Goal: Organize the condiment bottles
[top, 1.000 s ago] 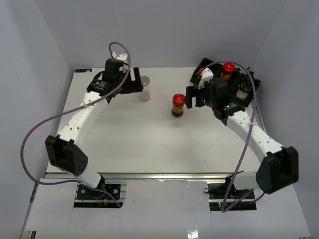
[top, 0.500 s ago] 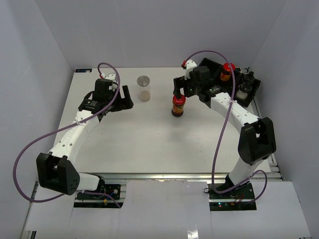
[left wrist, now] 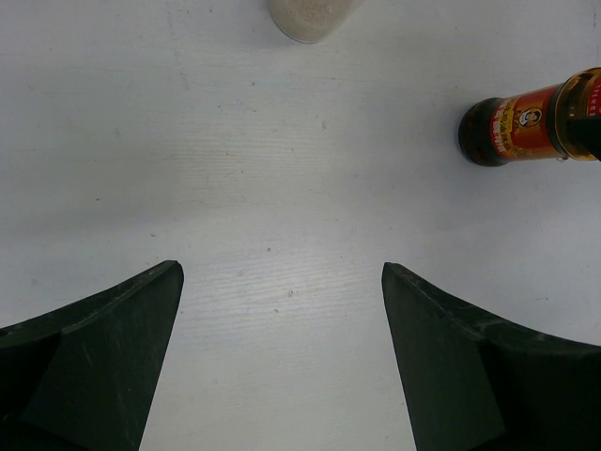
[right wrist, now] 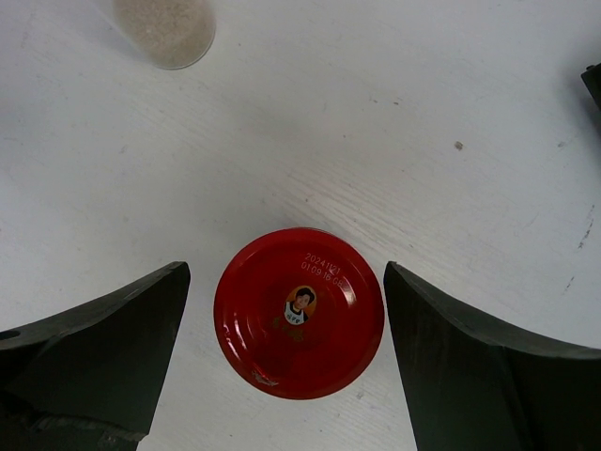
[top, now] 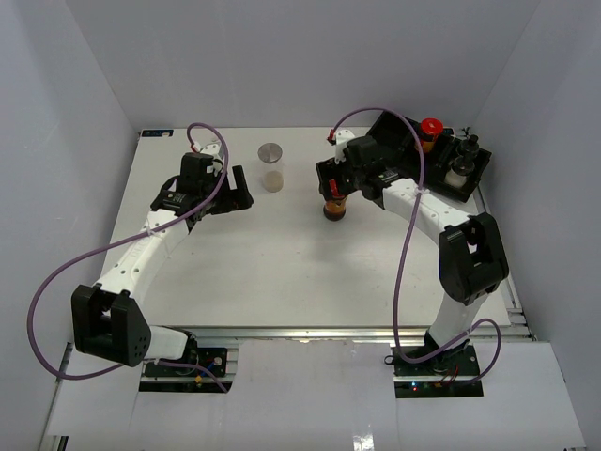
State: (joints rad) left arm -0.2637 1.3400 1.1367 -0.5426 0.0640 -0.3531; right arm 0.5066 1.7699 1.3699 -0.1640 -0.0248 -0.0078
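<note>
Squarely over red-capped jar (right wrist: 299,312): right pincer (right wrist: 285,272), jaws apart, not touching.

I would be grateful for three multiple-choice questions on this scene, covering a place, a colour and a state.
1. The red-capped jar stands where, relative to the right gripper? A) between its fingers B) left of both C) right of both
2. The clear jar's lid is: A) red B) grey C) green
3. The left gripper is: A) shut on a jar B) shut, empty C) open, empty
Answers: 1 A, a finger flanks each side of the cap; 2 B, grey disc from above; 3 C, bare table between spread fingers.
</note>
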